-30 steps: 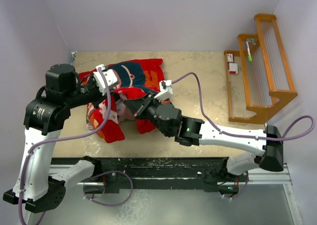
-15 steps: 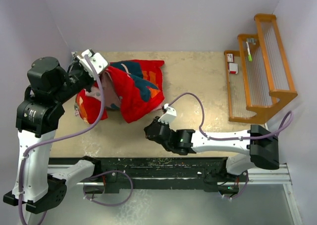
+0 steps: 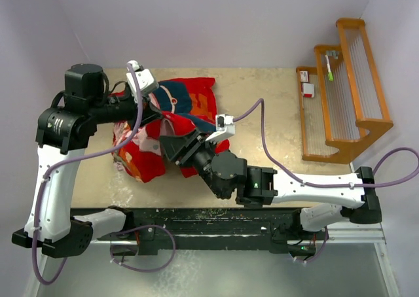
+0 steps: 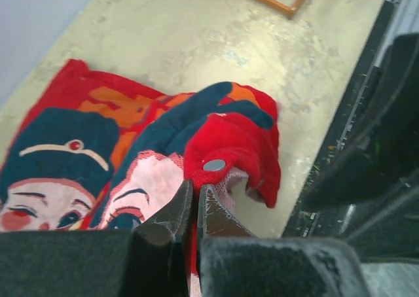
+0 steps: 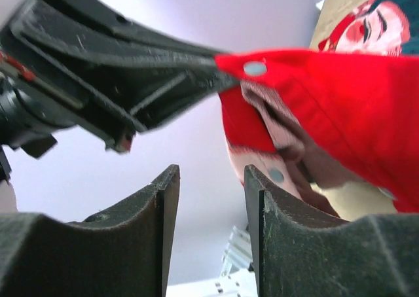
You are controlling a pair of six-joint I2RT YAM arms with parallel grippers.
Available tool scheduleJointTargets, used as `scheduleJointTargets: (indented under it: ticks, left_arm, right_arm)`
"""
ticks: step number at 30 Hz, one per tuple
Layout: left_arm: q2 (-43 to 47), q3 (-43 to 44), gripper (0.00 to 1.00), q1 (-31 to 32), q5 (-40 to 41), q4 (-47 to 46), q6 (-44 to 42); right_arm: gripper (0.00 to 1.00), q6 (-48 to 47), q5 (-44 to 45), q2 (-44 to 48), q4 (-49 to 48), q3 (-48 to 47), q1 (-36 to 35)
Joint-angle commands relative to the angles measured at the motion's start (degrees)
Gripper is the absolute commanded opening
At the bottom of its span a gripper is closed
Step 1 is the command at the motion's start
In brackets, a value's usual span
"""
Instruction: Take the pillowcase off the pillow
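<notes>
The red-orange pillowcase (image 3: 190, 101) with cartoon faces lies bunched at the table's back left. My left gripper (image 3: 157, 114) is shut on its red hem next to a metal snap (image 4: 216, 165) and holds that edge lifted (image 4: 194, 187). The faded pinkish inside shows at the opening (image 4: 239, 179). My right gripper (image 3: 169, 145) is open and empty (image 5: 211, 176), just below and in front of the lifted hem (image 5: 340, 94), not touching it. The left gripper's fingers (image 5: 131, 55) show above it. The white pillow is hidden.
A wooden stepped rack (image 3: 344, 87) with a few small items stands at the right edge. The black rail (image 3: 216, 218) runs along the table's near edge. Walls close off the back and left sides.
The right arm, drawn back to the near edge half a second ago, has swung back up under the cloth. The left gripper has moved right and forward with the hem still in it.
</notes>
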State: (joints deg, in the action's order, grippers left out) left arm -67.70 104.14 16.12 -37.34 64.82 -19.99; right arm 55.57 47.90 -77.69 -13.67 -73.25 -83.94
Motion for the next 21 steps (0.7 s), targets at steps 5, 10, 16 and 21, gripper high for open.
scheduleJointTargets:
  ticks: [5,10,16,21]
  left_arm:
    - [0.62,2.73,0.0,-0.35,-8.26,0.77,1.01]
    - [1.39,3.06,0.0,-0.35,-7.97,1.35,-0.03]
    - [1.38,3.85,0.0,-0.31,-9.03,2.6,0.07]
    - [1.38,4.91,0.0,-0.34,-9.39,3.89,-0.05]
  right_arm:
    - [0.47,-1.8,8.81,-4.25,0.23,-4.04,0.36]
    - [0.41,0.0,10.57,-5.27,0.85,-4.21,0.36]
    - [0.42,0.03,11.93,-8.41,0.58,-6.76,1.13]
    - [0.44,2.01,10.35,-10.17,2.25,-7.77,4.03]
